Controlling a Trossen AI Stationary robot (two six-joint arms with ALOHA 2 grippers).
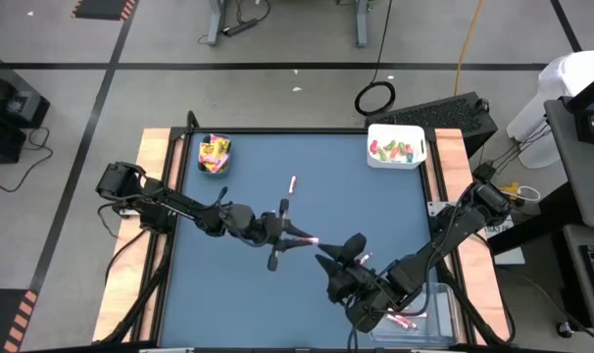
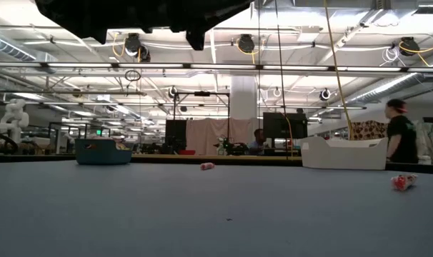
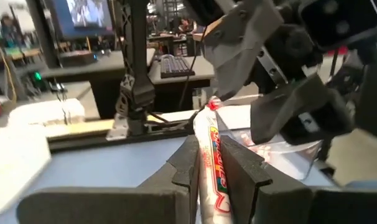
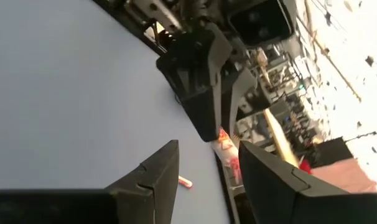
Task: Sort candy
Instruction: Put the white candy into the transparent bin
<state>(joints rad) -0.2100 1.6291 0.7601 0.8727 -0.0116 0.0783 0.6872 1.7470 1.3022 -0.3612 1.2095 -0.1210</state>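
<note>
A pink-white candy stick [image 3: 212,134] is lifted over the middle of the blue table [image 1: 228,294], with my left gripper [image 1: 299,235] shut on it. My right gripper [image 1: 348,250] stands open just to the right, facing the stick's free end [image 3: 212,107]. Its fingers [image 3: 238,37] are just short of that end, without touching. Another stick [image 1: 292,183] lies flat on the table farther back. The teal bin [image 1: 215,154] holds yellow packets. The white bin [image 1: 396,145] holds green and red pieces. My left gripper pinches the candy stick between its two fingers [image 3: 241,171]. The stick [image 3: 208,158] lies along the fingers and juts out past their tips. The fingers come level from the table's left. The stick is held about level, clear of the table.
A clear bin [image 1: 429,309] with pink sticks stands at the near right corner, under my right arm. A small wrapped piece [image 2: 404,182] lies loose on the table toward the right. A person [image 2: 402,135] stands in the room beyond the table.
</note>
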